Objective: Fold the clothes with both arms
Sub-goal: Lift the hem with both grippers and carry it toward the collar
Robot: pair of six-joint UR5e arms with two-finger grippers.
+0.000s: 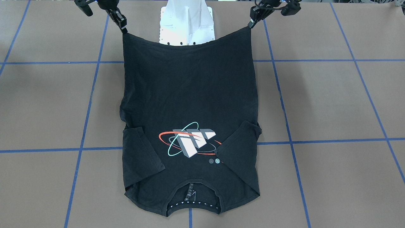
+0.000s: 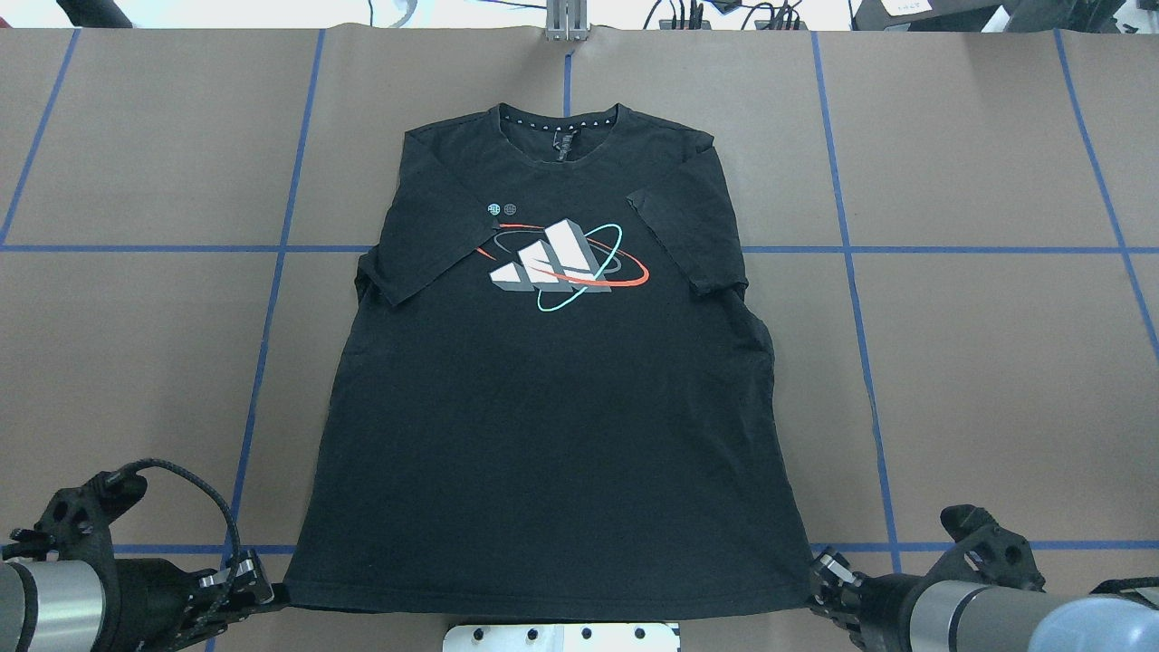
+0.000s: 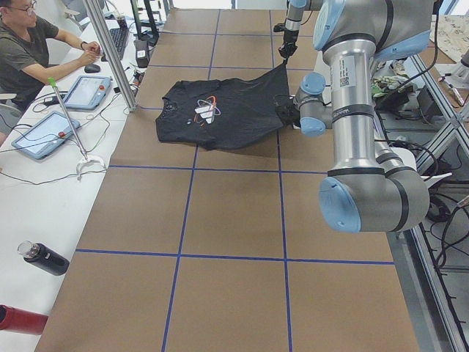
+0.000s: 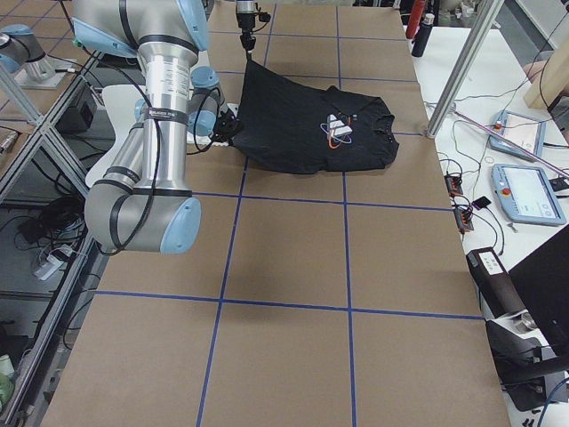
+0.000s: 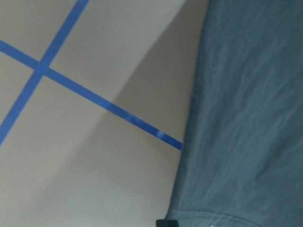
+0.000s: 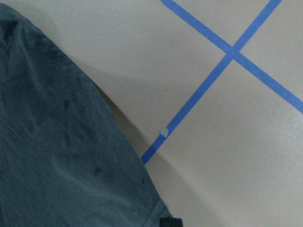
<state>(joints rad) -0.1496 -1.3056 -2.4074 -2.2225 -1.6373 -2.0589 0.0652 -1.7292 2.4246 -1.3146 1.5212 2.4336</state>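
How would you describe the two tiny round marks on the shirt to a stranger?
A black T-shirt spreads over the middle of the brown, blue-taped table. Between its collar and the white block graphic, toward the robot's left sleeve, sit two tiny round marks side by side, the only small circles on the cloth.

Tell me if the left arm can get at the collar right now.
Probably not: the left gripper is shut on the shirt at its near hem corner, and the collar lies at the far end.
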